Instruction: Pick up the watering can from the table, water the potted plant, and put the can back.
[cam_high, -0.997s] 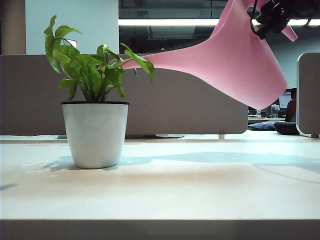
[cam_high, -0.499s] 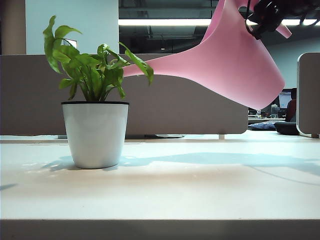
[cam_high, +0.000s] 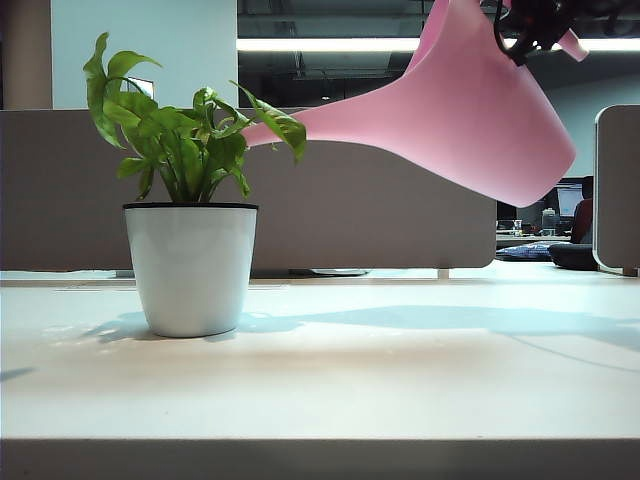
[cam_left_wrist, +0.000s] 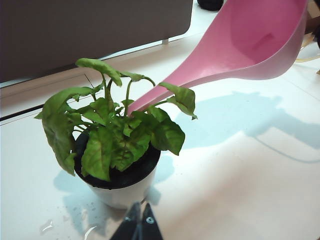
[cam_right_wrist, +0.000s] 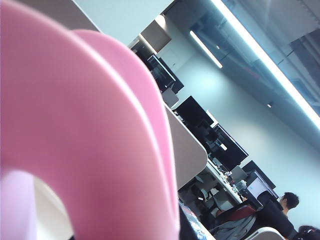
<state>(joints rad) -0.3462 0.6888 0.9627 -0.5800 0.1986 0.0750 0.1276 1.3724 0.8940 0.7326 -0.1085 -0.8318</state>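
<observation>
The plant (cam_high: 190, 240) stands on the surface (cam_high: 400, 380) at nine o'clock. The can (cam_high: 470, 120) hangs at two o'clock, held up by the right pincer (cam_high: 530, 30), spout among the leaves. The left pincer (cam_left_wrist: 139, 225) sits well back from the pot. A partition (cam_high: 380, 220) runs behind.

Both arms at the pour, one busy, one parked

The right gripper (cam_high: 530, 30) sat at the exterior view's one o'clock corner, high up, its dark jaws clamped on the handle of the tilted watering can (cam_high: 470, 120). The left gripper (cam_left_wrist: 138, 222) hung low at six o'clock in its own wrist view, jaws pressed together on nothing, well back from the potted plant (cam_left_wrist: 117, 145).
</observation>
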